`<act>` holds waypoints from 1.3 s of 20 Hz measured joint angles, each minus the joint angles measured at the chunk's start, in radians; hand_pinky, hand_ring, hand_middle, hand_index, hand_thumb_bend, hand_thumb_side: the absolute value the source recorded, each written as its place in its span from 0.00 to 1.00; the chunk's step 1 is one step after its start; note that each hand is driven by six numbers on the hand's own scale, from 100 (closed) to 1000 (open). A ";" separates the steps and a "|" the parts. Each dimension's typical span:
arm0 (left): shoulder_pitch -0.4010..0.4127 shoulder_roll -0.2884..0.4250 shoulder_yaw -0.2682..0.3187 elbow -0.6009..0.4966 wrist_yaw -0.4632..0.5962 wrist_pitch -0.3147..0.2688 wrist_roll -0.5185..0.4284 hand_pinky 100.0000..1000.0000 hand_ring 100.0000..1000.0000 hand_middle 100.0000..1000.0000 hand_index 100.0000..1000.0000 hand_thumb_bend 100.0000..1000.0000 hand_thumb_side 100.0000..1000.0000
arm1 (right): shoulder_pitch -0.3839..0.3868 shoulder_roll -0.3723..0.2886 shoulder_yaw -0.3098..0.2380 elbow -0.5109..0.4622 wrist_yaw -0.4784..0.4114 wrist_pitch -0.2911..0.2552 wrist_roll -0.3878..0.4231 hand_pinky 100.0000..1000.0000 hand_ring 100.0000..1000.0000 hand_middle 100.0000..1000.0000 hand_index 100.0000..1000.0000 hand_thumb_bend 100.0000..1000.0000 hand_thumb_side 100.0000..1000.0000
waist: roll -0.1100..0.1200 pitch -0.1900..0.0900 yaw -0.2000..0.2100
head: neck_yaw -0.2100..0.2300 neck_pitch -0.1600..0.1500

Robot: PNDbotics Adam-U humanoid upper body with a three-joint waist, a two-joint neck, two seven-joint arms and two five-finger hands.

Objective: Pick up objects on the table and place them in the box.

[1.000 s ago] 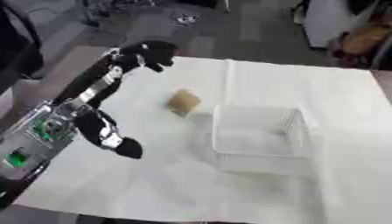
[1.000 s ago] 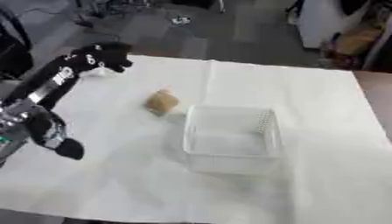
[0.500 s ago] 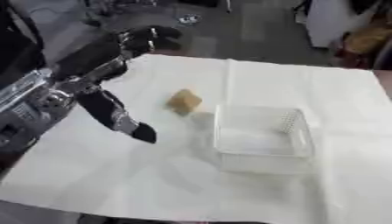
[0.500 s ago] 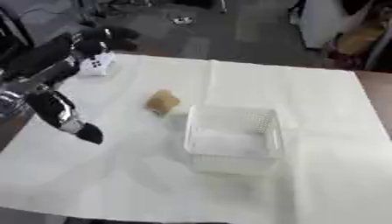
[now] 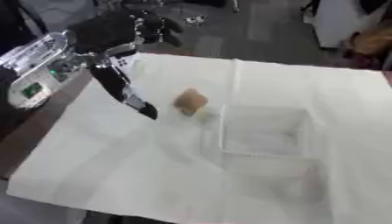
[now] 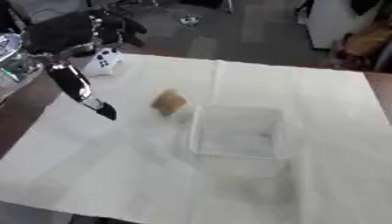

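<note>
I see nothing in the clear plastic box [image 6: 233, 138] yet, so every placement is left. My left hand [image 5: 119, 28] hovers at the table's far left corner, fingers curled, grasping nothing. The small tan rounded lump [image 6: 168, 101] lies to the right of those fingers, just beside the box's wall; I can't judge its long axis.
</note>
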 measured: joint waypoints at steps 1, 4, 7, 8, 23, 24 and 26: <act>-0.017 0.000 -0.005 0.023 -0.024 -0.011 0.001 0.85 0.75 0.81 0.79 1.00 0.76 | -0.002 0.000 0.000 0.000 -0.001 -0.001 0.002 0.00 0.29 0.36 0.77 0.07 1.00 | 0.000 0.001 -0.003 | 0.003 0.000; -0.055 -0.004 -0.018 0.079 -0.092 -0.040 0.015 0.84 0.74 0.80 0.78 1.00 0.71 | -0.007 0.000 0.000 0.000 -0.003 -0.001 0.008 0.00 0.29 0.36 0.77 0.07 1.00 | 0.001 0.007 -0.004 | 0.010 0.000; -0.085 -0.011 -0.025 0.126 -0.155 -0.064 0.036 0.84 0.74 0.79 0.78 1.00 0.71 | -0.008 0.001 0.001 0.000 -0.003 -0.001 0.011 0.00 0.29 0.36 0.77 0.07 1.00 | 0.001 0.012 -0.010 | 0.018 -0.001; -0.094 -0.017 -0.027 0.140 -0.172 -0.070 0.042 0.84 0.74 0.79 0.78 1.00 0.71 | -0.009 0.001 0.001 0.000 -0.004 -0.001 0.012 0.00 0.29 0.36 0.77 0.07 1.00 | 0.001 0.015 -0.010 | 0.019 -0.002; -0.212 -0.061 -0.060 0.263 -0.324 -0.178 0.030 0.91 0.76 0.81 0.79 0.98 0.82 | -0.036 0.011 0.006 0.000 -0.011 0.000 0.026 0.00 0.29 0.36 0.77 0.07 1.00 | 0.006 0.037 -0.040 | 0.054 -0.012; -0.217 -0.062 -0.062 0.267 -0.334 -0.183 0.028 0.91 0.76 0.81 0.79 0.98 0.82 | -0.039 0.011 0.006 0.000 -0.011 0.001 0.027 0.00 0.29 0.36 0.77 0.07 1.00 | 0.007 0.037 -0.042 | 0.057 -0.012; -0.227 -0.063 -0.063 0.273 -0.351 -0.193 0.026 0.91 0.76 0.81 0.79 0.98 0.83 | -0.043 0.013 0.006 0.000 -0.012 0.001 0.027 0.00 0.29 0.36 0.77 0.07 1.00 | 0.009 0.040 -0.047 | 0.062 -0.014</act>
